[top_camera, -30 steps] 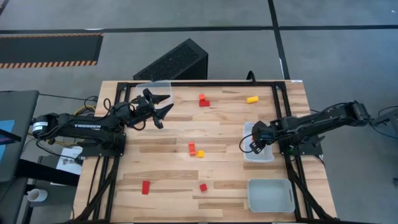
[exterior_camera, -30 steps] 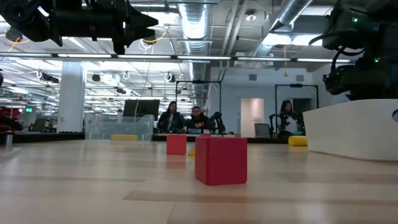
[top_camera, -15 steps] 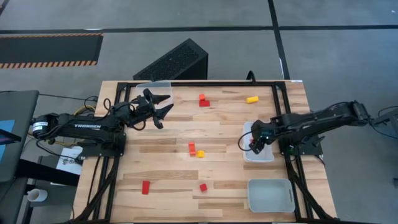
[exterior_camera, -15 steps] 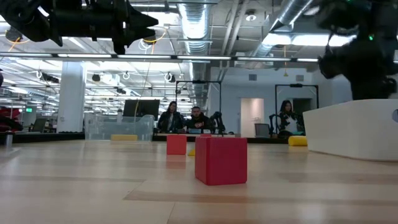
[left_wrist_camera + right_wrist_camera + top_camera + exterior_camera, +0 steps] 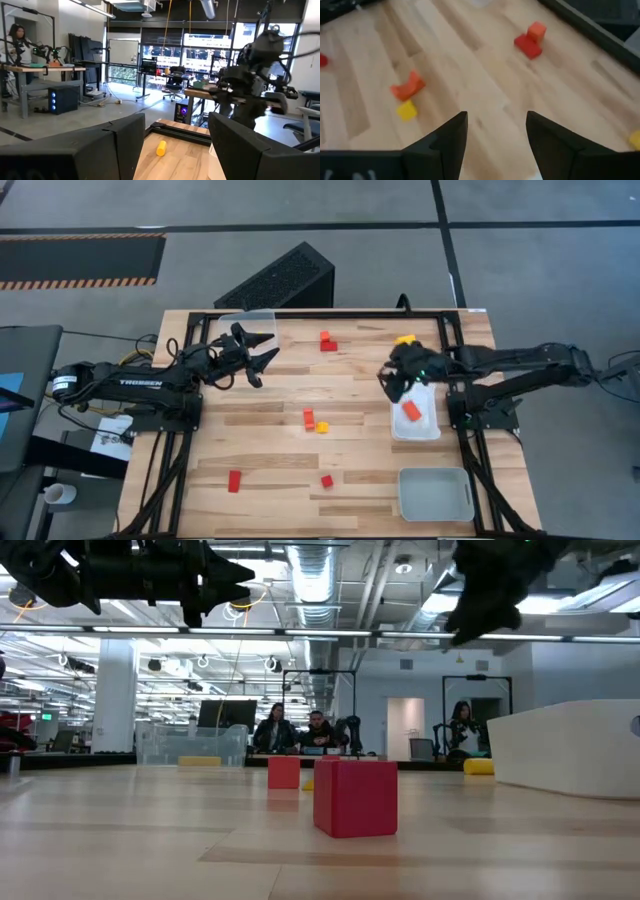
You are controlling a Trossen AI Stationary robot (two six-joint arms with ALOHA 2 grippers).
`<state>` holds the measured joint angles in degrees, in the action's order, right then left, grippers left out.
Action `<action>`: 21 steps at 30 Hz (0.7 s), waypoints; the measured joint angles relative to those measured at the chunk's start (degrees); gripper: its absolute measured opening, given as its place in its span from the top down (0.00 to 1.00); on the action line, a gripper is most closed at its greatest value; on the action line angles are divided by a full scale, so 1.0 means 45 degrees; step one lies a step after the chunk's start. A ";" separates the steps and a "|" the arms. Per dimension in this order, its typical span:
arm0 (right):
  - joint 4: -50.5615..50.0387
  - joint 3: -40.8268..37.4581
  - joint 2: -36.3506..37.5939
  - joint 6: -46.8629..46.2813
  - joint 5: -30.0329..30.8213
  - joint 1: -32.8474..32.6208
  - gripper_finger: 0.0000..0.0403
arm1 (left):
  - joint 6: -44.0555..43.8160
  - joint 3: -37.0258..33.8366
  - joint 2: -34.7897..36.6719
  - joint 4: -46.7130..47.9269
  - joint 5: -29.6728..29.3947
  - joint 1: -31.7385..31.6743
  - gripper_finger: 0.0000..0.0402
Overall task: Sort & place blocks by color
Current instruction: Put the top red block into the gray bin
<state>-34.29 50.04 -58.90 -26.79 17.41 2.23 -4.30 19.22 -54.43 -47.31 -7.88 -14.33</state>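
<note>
Right gripper (image 5: 392, 378) raised just beside the white tray (image 5: 428, 430), on the side toward the table's middle, fingers (image 5: 447, 137) spread and holding nothing. Inside that tray, one orange block (image 5: 411, 411). Beyond the tray, toward the far edge, a yellow block (image 5: 405, 339), partly covered by the right arm. Toward the middle from the tray, an orange block (image 5: 309, 419) touching a yellow cube (image 5: 322, 427); further off, a red and orange pair (image 5: 327, 341) at the far side. Nearer the front edge, a red bar (image 5: 234, 481) and a red cube (image 5: 327, 481). Well apart from the tray, left gripper (image 5: 258, 352) waiting beside a clear tray (image 5: 245, 319), fingers parted, seemingly empty
</note>
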 joint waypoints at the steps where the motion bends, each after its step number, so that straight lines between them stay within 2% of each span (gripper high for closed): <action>1: 0.0316 0.0000 -0.0150 0.0365 -0.0193 0.0365 0.45 | -0.0005 0.0000 0.0000 0.0005 0.0005 0.0000 0.48; 8: 0.2373 0.0000 -0.2223 0.2420 -0.2518 0.2638 0.45 | -0.0014 0.0000 0.0000 0.0078 0.0520 -0.0003 0.48; 13: 0.3866 0.0321 -0.4199 0.3058 -0.4251 0.3715 0.45 | -0.0014 0.0000 0.0000 0.0078 0.0646 0.0000 0.48; 21: 0.3634 0.2802 -0.7497 0.4571 -0.4532 0.4781 0.45 | -0.0005 0.0000 0.0000 0.0100 0.0636 0.0000 0.48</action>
<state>-17.94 62.65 -92.63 -6.22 -2.98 23.74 -4.32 19.22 -54.43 -46.86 -5.02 -14.33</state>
